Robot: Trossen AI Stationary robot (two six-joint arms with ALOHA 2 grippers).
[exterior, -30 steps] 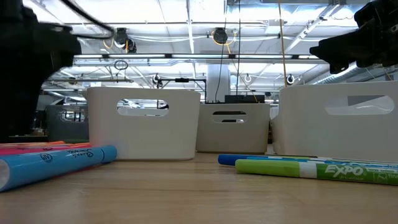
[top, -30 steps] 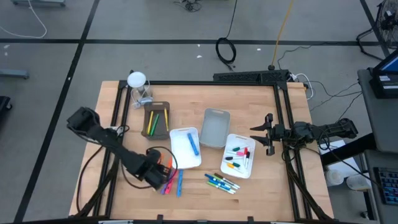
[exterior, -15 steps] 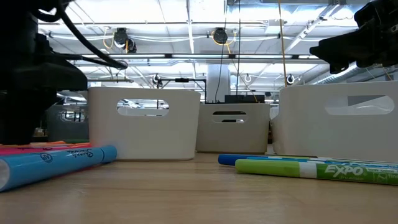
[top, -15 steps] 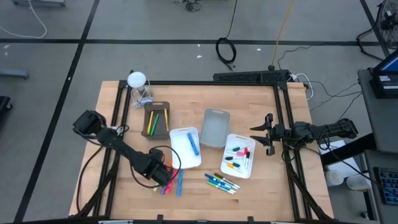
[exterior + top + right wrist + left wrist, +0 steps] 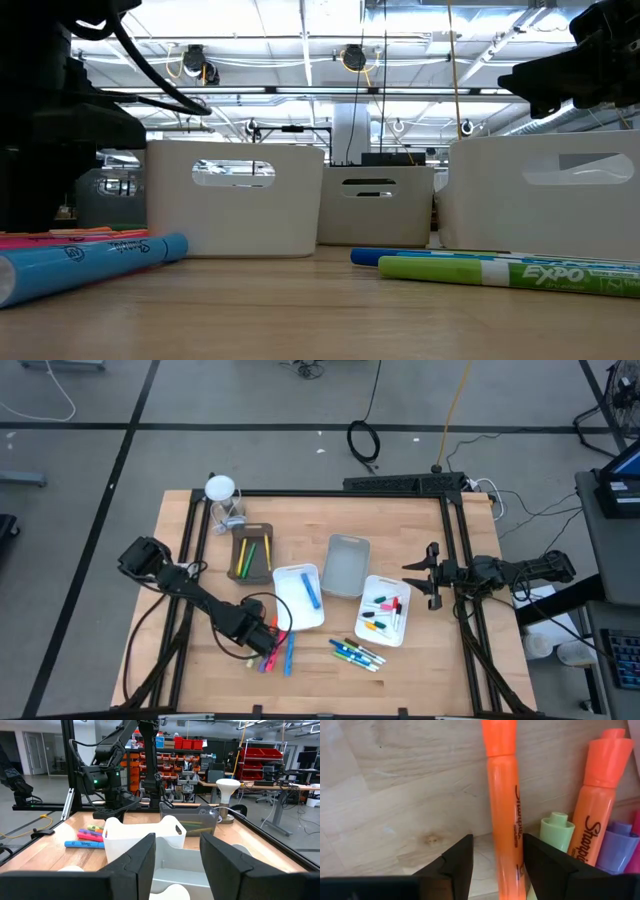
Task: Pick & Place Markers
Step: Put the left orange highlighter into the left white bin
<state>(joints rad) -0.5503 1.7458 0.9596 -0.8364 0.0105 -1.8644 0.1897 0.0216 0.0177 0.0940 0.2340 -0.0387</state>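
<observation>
Nearest, at the front edge of the desk, two loose heaps of markers not yet put away. Left heap: about six, going by the left wrist view: two orange, one pale green, one purple, one pink, plus a blue seen from above. Left jaws down over this heap, open and astride one orange marker, a gap showing on one side, so not yet clamped. Marker flat on the wood, not lifted. Right heap: roughly five, blues and greens, hard to count exactly.

Further back, four trays. White tray holding a single blue marker. Second white tray holding about seven in mixed colours. Beyond these, grey tray apparently bare, and brown tray with about three: yellow, green, orange.

Out at the right edge of the desk, right arm waiting above the surface, jaws apart with nothing between them.

Judging from this: about halfway, roughly eleven markers sorted and about eleven left on the desk.
</observation>
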